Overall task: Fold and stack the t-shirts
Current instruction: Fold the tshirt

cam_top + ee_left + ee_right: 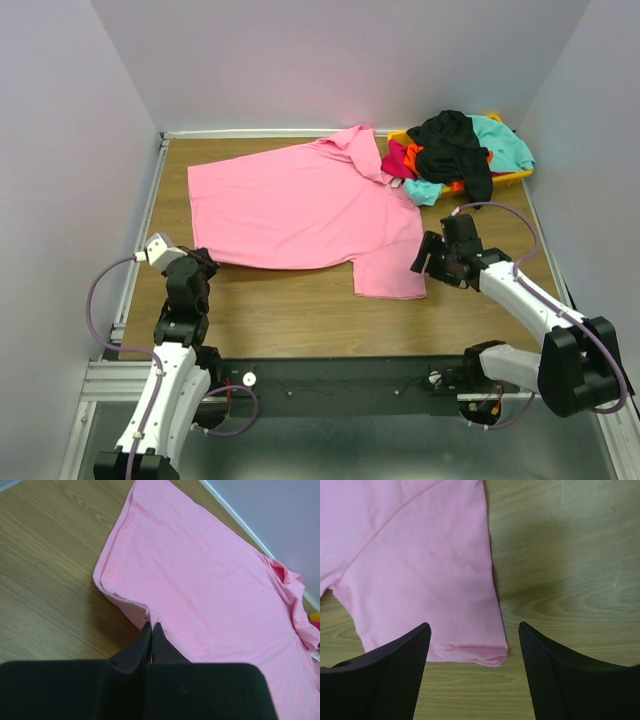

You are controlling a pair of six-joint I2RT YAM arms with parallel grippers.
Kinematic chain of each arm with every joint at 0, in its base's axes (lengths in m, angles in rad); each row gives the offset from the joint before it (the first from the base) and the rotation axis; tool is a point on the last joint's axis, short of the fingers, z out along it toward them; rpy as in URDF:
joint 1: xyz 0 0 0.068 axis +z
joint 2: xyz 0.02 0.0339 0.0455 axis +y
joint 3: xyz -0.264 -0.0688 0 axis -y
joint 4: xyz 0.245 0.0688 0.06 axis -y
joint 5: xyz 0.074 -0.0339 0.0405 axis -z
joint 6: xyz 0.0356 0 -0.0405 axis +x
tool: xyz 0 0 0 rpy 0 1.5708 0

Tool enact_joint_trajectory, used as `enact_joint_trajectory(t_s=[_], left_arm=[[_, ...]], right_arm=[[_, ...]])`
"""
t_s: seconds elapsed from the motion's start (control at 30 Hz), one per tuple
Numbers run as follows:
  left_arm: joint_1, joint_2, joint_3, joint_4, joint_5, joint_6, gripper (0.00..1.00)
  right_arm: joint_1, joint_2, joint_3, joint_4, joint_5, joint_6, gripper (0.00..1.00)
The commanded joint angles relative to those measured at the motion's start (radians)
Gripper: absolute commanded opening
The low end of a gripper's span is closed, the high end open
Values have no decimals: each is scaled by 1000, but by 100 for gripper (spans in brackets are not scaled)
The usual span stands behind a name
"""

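Left fingers (pixel 137 650) are pressed shut on the hem of the pink t-shirt (pixel 300 205), toward the worktop's near-left corner; right fingers (pixel 402 665) stand wide open, empty, over the sleeve (pixel 420 580). If you pull now, one-sided tension could bunch the cloth.

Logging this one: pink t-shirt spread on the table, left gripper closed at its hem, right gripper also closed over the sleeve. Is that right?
Not quite: the right gripper is open, fingers wide apart over the sleeve, as the right wrist view shows. The pink t-shirt is spread on the table and the left gripper is closed at its hem.
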Motion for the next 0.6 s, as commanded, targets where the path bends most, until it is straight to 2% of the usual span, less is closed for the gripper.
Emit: enact_joint_trajectory(t_s=[0.0,0.3,0.57], left_arm=[[-6,-11,-15,53,27,38,0],[-30,-11,-19,69,25,47,0],[-37,-9,-19,73,22,47,0]], right_arm=[[10,13,-33,-77,48,57,78],[52,55,-73,-83,51,140,62],[65,49,-88,-88,91,170,56]])
